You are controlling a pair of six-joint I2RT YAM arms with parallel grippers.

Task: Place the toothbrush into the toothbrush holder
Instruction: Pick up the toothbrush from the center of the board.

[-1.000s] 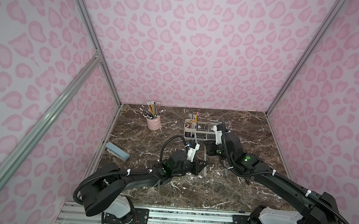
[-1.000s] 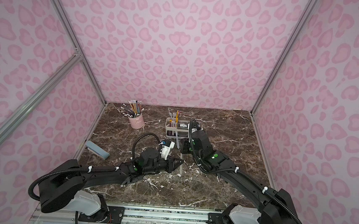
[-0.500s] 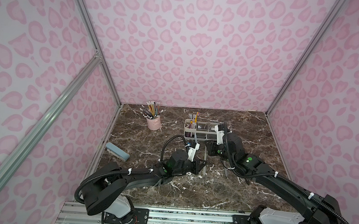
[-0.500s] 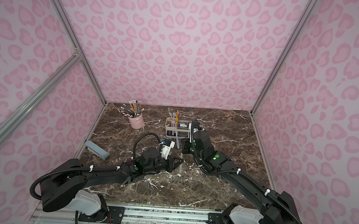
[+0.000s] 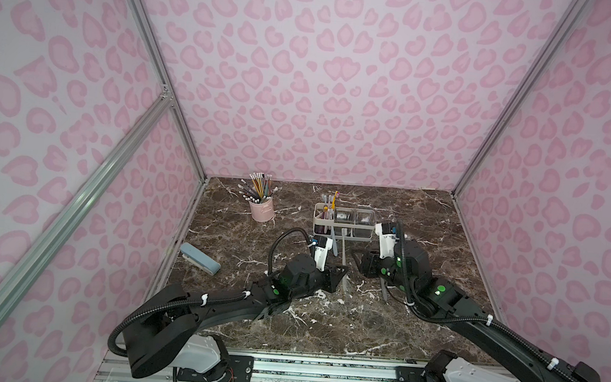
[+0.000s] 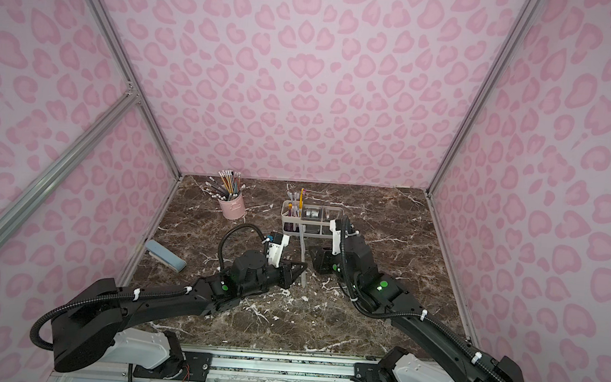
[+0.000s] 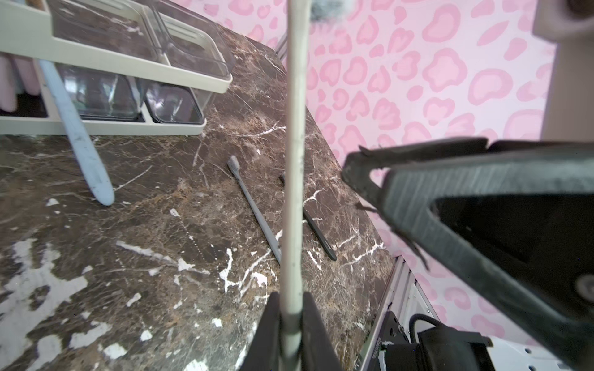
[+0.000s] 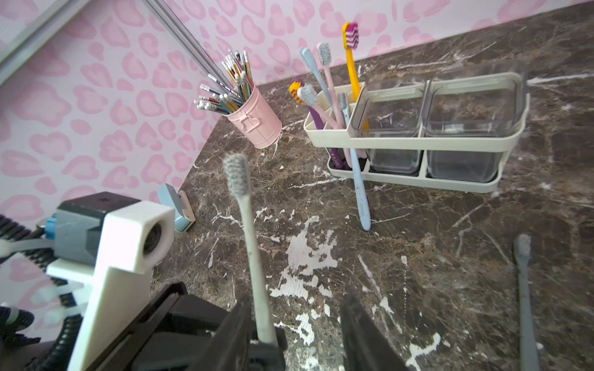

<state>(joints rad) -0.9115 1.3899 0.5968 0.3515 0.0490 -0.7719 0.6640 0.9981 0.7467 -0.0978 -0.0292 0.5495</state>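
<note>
Left wrist view: toothbrush (image 7: 294, 128) bristles blurred and cropped — toothbrush holder (image 7: 199, 80) cropped too. At the holder's five o'clock, the right arm (image 5: 420, 275) half-hides a grey brush (image 5: 384, 293).

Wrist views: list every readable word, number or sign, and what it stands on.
"+": on the grey camera housing, right wrist view.
Small white print on a black mount, left wrist view: too small to read.
Tag on the pink cup: no legible text.
Nothing else readable.

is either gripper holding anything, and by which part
The left gripper holds the toothbrush low on its handle, head up. The right gripper is open and holds nothing.
</note>
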